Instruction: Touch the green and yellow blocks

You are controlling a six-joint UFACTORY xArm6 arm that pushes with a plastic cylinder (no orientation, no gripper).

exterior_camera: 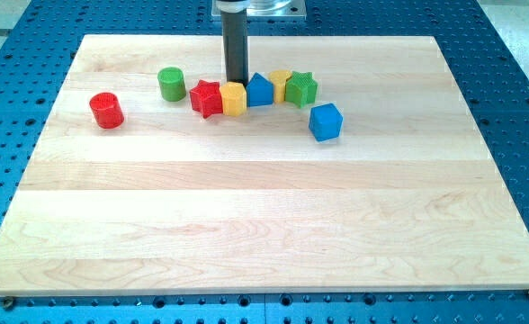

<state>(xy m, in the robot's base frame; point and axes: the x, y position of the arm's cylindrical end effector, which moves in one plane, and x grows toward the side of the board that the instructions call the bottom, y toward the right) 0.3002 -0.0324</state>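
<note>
My tip (237, 84) is sitting at the back of the block row, just behind the yellow block (234, 99) and apparently touching its far edge; the contact itself is hiding behind the block, so I'm not calling it certain. The rod (236, 45) is standing upright, coming down from the mount (255, 7) at the view's top. No claw on this rig, so I'm reporting no open or closed state.

The row is running left to right in the upper middle of the surface (264, 216): red star (207, 98), yellow block, blue block (259, 90), second yellow block (280, 85), green star (301, 88). Neighbours in that row are touching or nearly touching. The second yellow is sitting partly hidden between the blue block and the green star.

The green cylinder (171, 84) is standing alone to the view's left of the red star, near but apart. The red cylinder (106, 110) is sitting further left, well apart from the rest. The blue cube (326, 121) is lying just below and right of the green star, not touching it.

The tip is well apart from both green pieces.
</note>
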